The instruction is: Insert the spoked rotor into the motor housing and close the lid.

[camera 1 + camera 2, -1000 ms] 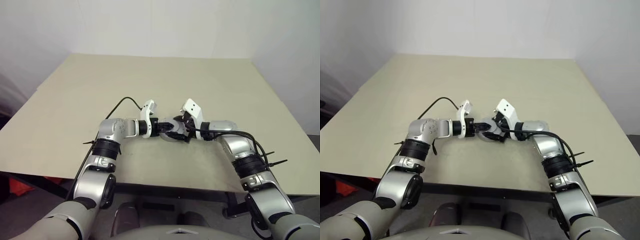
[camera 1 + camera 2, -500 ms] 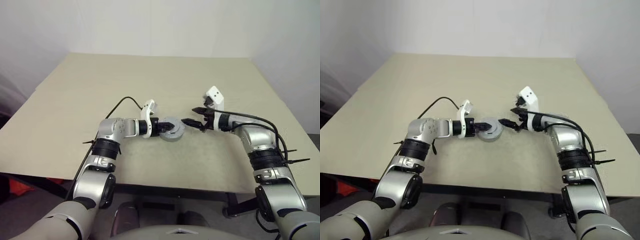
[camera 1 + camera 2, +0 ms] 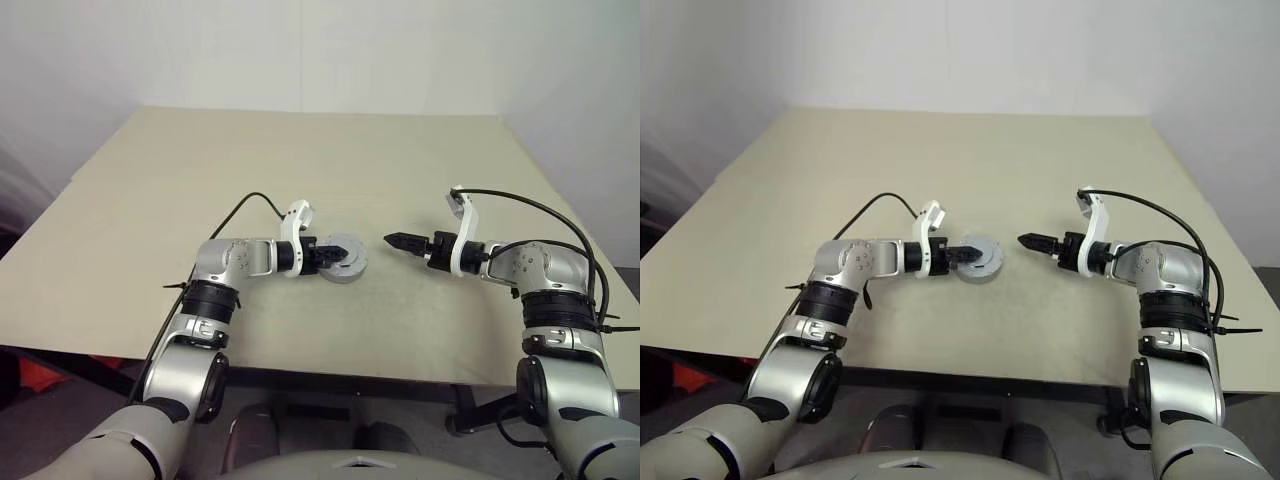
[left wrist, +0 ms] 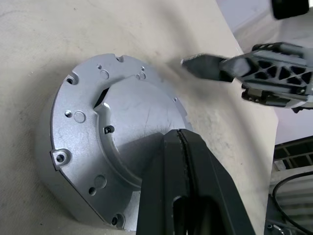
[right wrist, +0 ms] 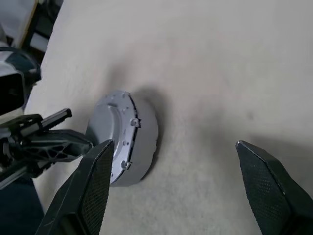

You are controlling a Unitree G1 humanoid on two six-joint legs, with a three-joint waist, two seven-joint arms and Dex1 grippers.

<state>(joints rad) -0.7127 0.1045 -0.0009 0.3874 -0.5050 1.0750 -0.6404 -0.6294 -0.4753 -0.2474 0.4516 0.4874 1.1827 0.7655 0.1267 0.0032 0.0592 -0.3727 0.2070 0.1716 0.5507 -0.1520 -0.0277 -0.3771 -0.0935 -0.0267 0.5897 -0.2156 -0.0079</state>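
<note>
Bare test room or lab, plain beige table point(image 3: 200, 170), blank white walls point(image 3: 300, 50)

Both head eyes look down over the beige counter point(image 3: 400, 160); each wrist camera sits close, facing the shared round silvery metal motor housing point(image 4: 112, 142).

Silvery grey lid point(image 4: 122, 127), beige table point(image 3: 300, 160), black end effector fingers point(image 5: 93, 186)

1. Left tool point(image 3: 322, 256): fingers pressed together, pointing toward the right arm, forearm low and bent inward.
2. Right tool point(image 3: 397, 240): fingers spread wide, pointing toward the left arm, well apart from it.
</note>
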